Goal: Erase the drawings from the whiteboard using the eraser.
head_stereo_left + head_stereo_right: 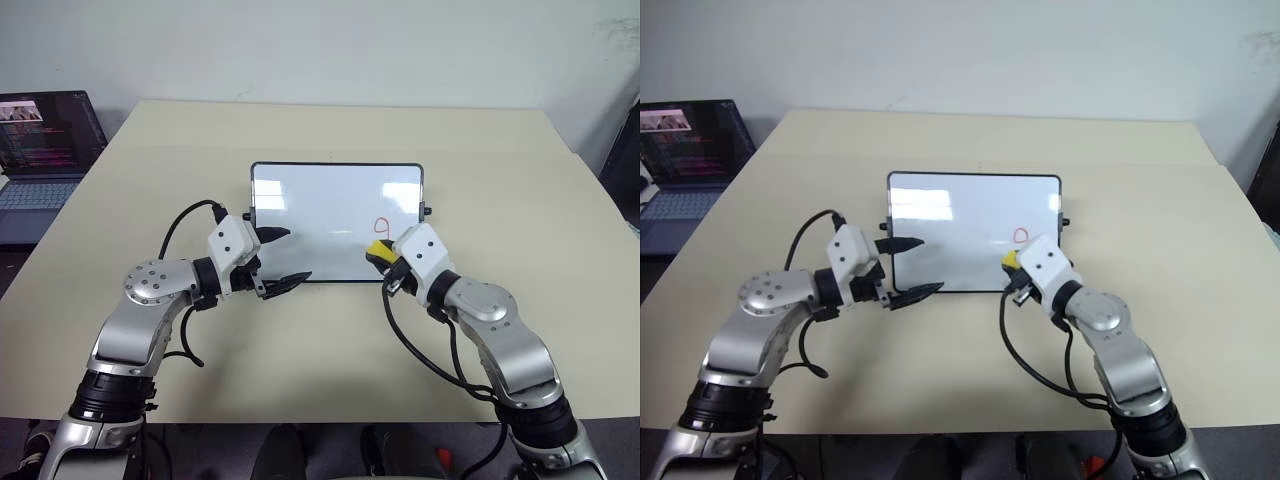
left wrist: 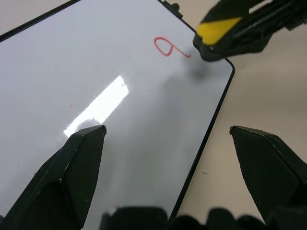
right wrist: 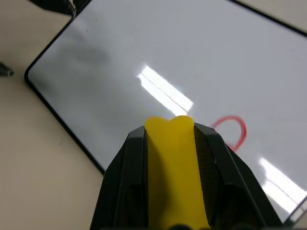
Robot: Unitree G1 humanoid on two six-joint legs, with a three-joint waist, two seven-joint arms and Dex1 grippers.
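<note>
One red loop mark (image 1: 380, 228), shaped like a "9", is visible on the whiteboard (image 1: 320, 200), toward its right side, about midway between the far and near edges. A faint red speck shows elsewhere on the glossy surface in the left wrist view; no other drawing can be made out. The whiteboard lies flat at the middle of the beige worktop (image 1: 520, 200), its black frame intact, with a small knob at each short side.

Right pincer (image 1: 378, 254): clamped on the eraser (image 1: 377, 249), the yellow block gripped between both black fingers, positioned over the board's near right corner, just beside the red loop. Contact between eraser and board cannot be told.

Left pincer (image 1: 283, 258): fingers spread wide, holding nothing, at the board's near left corner, one finger over the white surface, the other off the near edge.

A laptop (image 1: 40, 150) with a lit screen sits beyond the worktop's far left edge.
</note>
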